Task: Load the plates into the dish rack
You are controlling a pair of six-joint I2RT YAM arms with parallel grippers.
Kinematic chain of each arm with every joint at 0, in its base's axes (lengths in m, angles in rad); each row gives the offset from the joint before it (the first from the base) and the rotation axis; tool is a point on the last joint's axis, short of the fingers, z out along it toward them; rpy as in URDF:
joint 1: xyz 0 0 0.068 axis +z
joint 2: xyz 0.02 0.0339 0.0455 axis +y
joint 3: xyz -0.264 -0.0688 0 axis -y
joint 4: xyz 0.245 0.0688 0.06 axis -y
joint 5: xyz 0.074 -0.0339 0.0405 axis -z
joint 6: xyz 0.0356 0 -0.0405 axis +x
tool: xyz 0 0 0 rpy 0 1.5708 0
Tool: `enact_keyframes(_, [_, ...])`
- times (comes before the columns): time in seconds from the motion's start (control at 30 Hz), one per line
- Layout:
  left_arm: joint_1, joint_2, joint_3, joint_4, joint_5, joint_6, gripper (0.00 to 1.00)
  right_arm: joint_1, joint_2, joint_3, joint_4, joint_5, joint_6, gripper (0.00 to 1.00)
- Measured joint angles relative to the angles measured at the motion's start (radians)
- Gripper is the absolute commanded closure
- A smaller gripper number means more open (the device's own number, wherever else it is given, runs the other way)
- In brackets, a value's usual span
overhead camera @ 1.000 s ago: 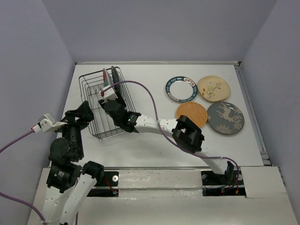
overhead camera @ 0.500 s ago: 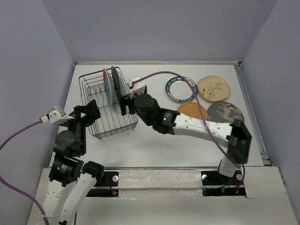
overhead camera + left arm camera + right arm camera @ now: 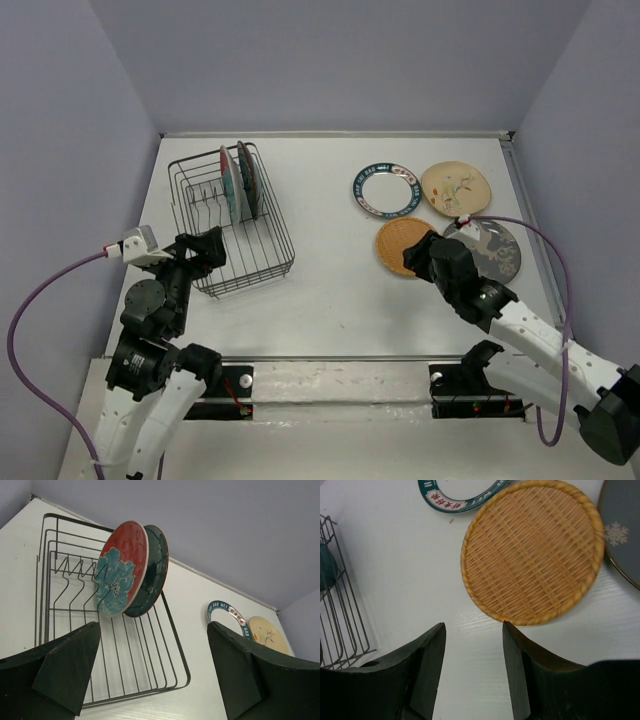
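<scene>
The dish rack (image 3: 255,250) stands at the left and holds two upright plates, the red-and-teal floral plate (image 3: 228,186) and the dark teal plate (image 3: 248,180). The left wrist view shows the rack (image 3: 125,655) and both plates (image 3: 120,570) (image 3: 154,570). The patterned-rim plate (image 3: 385,190), cream floral plate (image 3: 455,188), orange woven plate (image 3: 400,238) and grey deer plate (image 3: 490,252) lie flat at the right. My right gripper (image 3: 414,250) is open and empty at the near edge of the orange plate (image 3: 532,550), jaws over bare table (image 3: 472,627). My left gripper (image 3: 205,250) is open and empty at the rack's near corner (image 3: 152,627).
The table's back wall runs behind the rack and the plates. The right edge has a raised rail (image 3: 535,230) next to the grey plate. The rack's near right corner (image 3: 340,610) shows at the left of the right wrist view.
My right arm has pulled out of the rack, empty, and swung right to the orange plate. Two plates now stand in the rack. My left gripper has shifted slightly right.
</scene>
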Motion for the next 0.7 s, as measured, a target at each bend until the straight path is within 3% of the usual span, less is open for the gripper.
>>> enact_keyframes(0.17, [-0.015, -0.005, -0.014, -0.008, 0.021, 0.000, 0.01, -0.093, -0.123, -0.055, -0.116, 0.020, 0.158, 0.40])
enact_keyframes(0.37, [-0.049, -0.031, -0.014, -0.008, 0.029, 0.005, 0.01, -0.228, -0.068, -0.121, -0.142, -0.031, 0.245, 0.37])
enact_keyframes(0.7, [-0.072, -0.061, -0.021, -0.008, 0.032, 0.008, 0.01, -0.369, 0.052, -0.230, 0.060, -0.208, 0.294, 0.37])
